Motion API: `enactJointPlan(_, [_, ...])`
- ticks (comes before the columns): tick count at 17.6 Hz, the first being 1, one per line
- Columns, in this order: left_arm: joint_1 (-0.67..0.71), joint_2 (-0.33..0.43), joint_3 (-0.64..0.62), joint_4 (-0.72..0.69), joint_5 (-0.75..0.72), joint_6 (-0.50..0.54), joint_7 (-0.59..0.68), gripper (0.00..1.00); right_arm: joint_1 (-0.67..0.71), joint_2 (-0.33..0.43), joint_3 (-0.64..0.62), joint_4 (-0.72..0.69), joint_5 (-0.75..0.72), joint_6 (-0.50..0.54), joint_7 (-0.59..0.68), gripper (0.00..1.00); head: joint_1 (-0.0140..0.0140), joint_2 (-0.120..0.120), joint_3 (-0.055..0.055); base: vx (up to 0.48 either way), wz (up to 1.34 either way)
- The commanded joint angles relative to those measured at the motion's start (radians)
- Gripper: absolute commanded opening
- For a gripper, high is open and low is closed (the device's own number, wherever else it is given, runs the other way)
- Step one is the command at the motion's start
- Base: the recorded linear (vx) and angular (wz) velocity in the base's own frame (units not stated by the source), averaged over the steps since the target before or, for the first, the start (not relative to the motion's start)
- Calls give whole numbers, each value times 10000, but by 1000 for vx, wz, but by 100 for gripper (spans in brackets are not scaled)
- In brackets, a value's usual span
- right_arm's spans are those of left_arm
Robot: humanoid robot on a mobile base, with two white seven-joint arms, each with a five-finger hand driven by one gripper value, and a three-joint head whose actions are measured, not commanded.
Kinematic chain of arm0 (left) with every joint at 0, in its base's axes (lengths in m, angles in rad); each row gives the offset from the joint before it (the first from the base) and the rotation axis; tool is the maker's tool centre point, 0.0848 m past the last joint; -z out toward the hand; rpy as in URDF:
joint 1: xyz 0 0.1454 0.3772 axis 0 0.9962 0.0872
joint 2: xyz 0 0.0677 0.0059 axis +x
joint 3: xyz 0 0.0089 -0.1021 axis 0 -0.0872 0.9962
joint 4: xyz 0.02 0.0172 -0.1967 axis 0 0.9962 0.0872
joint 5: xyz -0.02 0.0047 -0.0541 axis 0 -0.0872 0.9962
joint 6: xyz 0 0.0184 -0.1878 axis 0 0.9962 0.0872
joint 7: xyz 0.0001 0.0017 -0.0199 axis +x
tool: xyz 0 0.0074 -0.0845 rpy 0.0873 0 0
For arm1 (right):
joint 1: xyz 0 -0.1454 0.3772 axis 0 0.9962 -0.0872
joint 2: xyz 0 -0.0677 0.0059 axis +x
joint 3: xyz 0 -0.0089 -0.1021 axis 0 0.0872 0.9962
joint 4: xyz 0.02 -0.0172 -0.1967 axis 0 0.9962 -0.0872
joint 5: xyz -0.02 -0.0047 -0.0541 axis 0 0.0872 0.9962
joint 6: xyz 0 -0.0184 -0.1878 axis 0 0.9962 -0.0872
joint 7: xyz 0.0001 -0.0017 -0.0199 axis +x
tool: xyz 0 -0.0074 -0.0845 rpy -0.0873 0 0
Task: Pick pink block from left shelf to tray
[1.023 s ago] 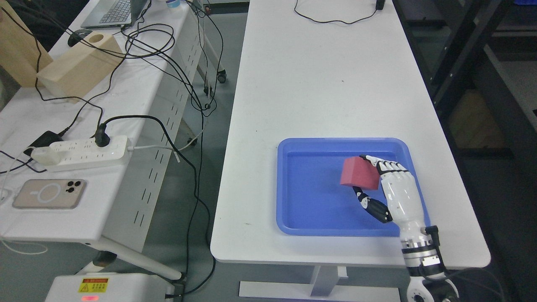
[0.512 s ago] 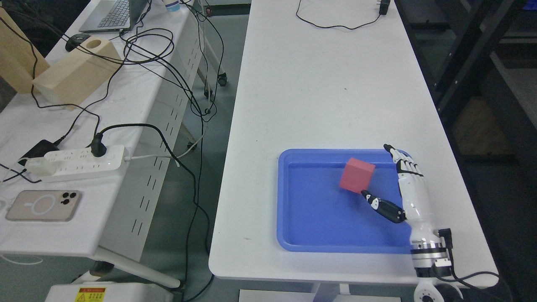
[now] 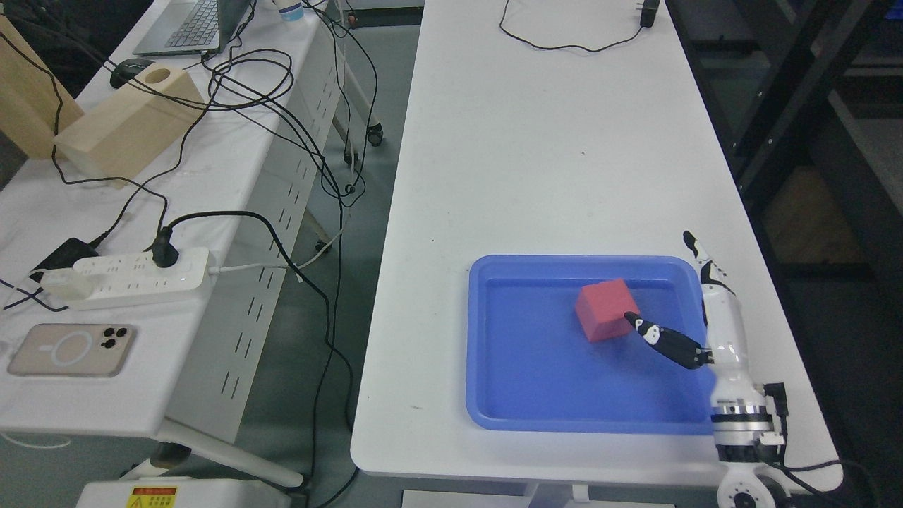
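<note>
The pink block [image 3: 605,309] lies in the blue tray [image 3: 522,381] on the white table, right of the tray's middle. My right hand [image 3: 688,310] stands over the tray's right rim, open, fingers straight and pointing away. Its black thumb tip reaches toward the block's lower right corner, at or just short of it. The hand holds nothing. My left arm does not show.
The white table [image 3: 536,141] stretches away beyond the tray, with a black cable [image 3: 564,46] at its far end. A second table at left carries a power strip [image 3: 127,279], a phone [image 3: 70,349], tangled cables and a wooden box [image 3: 120,123]. Dark shelving [image 3: 797,92] stands right.
My right hand has let go of the pink block and opened, drawing back to the right. The block now rests flat in the tray. The camera has shifted slightly.
</note>
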Motion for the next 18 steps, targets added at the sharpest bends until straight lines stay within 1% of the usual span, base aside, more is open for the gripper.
enactJointPlan(1, [-307, 175, 0, -174, 0, -6, 7, 100, 82, -16, -867, 23, -5980, -163, 2570, 99, 0, 0, 0, 0, 0])
enactJointPlan(3, [-292, 175, 0, -174, 0, -6, 7, 100, 189, -32, -1021, 23, -6535, -132, 2958, 99, 0, 0, 0, 0, 0])
enactJointPlan(6, [-307, 175, 0, -174, 0, -6, 7, 100, 297, -138, -1205, 8, -6859, -117, 3234, 99, 0, 0, 0, 0, 0])
enactJointPlan(12, [-307, 175, 0, -174, 0, -6, 7, 100, 405, -139, -1635, -23, -7734, -162, 4737, 99, 0, 0, 0, -18, 0])
enactJointPlan(18, [-307, 175, 0, -174, 0, -6, 7, 100, 389, -32, -1666, -38, -7780, -178, 4754, 99, 0, 0, 0, -75, 0])
